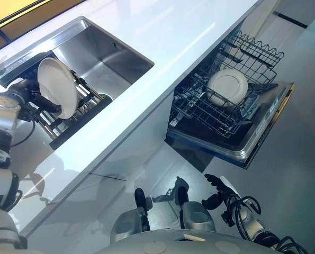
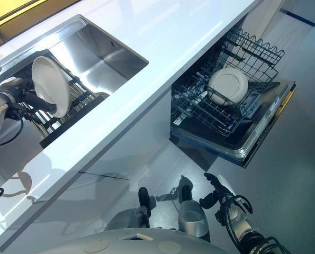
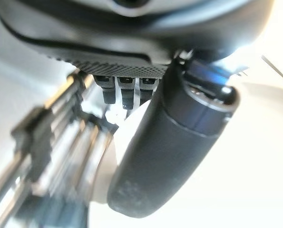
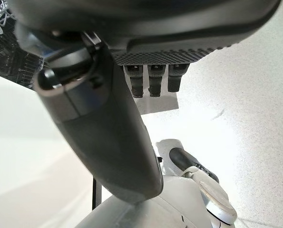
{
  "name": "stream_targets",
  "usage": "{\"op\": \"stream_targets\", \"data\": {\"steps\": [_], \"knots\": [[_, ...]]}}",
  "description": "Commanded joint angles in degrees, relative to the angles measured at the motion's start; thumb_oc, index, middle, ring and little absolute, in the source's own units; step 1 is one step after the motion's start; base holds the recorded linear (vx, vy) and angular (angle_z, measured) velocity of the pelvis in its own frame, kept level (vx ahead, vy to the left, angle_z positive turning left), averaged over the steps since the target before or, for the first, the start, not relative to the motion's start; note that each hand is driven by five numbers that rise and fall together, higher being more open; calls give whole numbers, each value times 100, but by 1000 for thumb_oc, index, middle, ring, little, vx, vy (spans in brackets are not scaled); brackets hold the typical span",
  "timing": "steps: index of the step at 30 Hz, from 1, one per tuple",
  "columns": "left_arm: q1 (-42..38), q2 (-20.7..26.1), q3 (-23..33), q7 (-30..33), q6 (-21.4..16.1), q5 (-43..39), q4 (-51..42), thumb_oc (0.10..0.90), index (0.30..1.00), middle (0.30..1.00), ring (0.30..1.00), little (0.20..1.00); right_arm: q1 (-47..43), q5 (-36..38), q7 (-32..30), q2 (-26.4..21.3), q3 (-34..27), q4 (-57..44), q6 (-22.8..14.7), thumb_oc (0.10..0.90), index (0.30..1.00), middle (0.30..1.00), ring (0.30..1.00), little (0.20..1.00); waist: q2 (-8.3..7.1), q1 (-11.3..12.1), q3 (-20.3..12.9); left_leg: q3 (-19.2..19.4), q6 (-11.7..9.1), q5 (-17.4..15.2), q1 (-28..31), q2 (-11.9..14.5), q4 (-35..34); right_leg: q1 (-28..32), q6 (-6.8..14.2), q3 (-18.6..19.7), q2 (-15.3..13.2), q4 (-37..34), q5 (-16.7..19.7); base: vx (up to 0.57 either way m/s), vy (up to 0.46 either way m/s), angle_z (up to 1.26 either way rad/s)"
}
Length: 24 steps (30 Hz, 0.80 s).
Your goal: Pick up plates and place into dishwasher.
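White plate (image 1: 56, 86) stands in the sink rack (image 1: 75, 114), left hand (image 1: 41, 100) open at its rim. Risk: thin pinch slips, plate snags rack wires on lift-out. Right hand (image 1: 219, 191) hangs empty, fingers loosely apart.

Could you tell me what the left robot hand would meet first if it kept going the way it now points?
Probably the white plate standing in the dish rack: the left robot hand is already at its rim, thumb against its face, though the exact contact is unclear.
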Motion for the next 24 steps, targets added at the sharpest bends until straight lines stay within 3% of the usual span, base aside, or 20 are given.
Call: {"op": "stream_targets", "data": {"steps": [1, 8, 11, 20, 21, 22, 23, 24], "knots": [[-318, -481, 265, -1145, -213, -1353, -580, 800, 900, 900, 900, 900, -42, -149, -81, -128, 5, -353, -277, 800, 900, 900, 900, 900, 95, -307, -103, 223, 492, -1316, -234, -501, 1013, -851, 456, 167, 186, 444, 236, 0, 0, 0], [-302, -747, 316, -2299, 55, -2535, -594, 800, 900, 900, 900, 900, 12, -308, -35, -123, -28, -276, -360, 800, 900, 900, 900, 900, 128, -350, -209, 257, 486, -1320, -117, -522, 948, -762, 439, 135, 165, 402, 225, 9, 7, 0], [-257, -926, 391, -2409, -5, -3087, -558, 800, 900, 900, 900, 900, 38, -408, -8, -106, -12, -206, -392, 800, 900, 900, 900, 900, 151, -362, -294, 252, 469, -1324, -38, -540, 884, -698, 430, 116, 153, 360, 203, 24, 19, 1], [16, -1124, 663, -2602, -144, -3354, -361, 800, 900, 900, 900, 900, 137, -497, 21, -51, 54, -321, -299, 800, 900, 900, 900, 900, 162, -362, -445, 277, 438, -1318, 110, -538, 788, -590, 432, 1, 116, 314, 188, 1, 2, 1], [52, -1154, 688, -2689, -150, -3405, -372, 644, 766, 766, 766, 744, 155, -519, 28, -49, 51, -317, -307, 800, 900, 900, 900, 900, 163, -364, -462, 286, 436, -1318, 123, -534, 776, -575, 427, -6, 118, 306, 183, 0, 0, 0], [67, -1168, 702, -2721, -165, -3390, -378, 622, 747, 747, 747, 722, 170, -527, 20, -46, 54, -316, -314, 800, 900, 900, 900, 900, 163, -366, -467, 291, 435, -1319, 129, -532, 772, -574, 429, -11, 117, 305, 182, 0, 0, 0], [91, -1191, 726, -2730, -114, -3418, -434, 342, 507, 507, 507, 442, 194, -564, 14, -34, 35, -303, -336, 800, 900, 900, 900, 900, 163, -367, -474, 295, 439, -1322, 153, -535, 754, -565, 429, -25, 113, 295, 190, 0, 0, 0], [99, -1194, 722, -2728, -122, -3404, -445, 163, 354, 354, 354, 263, 200, -567, 9, -35, 30, -298, -344, 800, 900, 900, 900, 900, 164, -368, -473, 296, 441, -1322, 156, -537, 752, -565, 429, -28, 112, 295, 191, 0, 0, 0]]}}
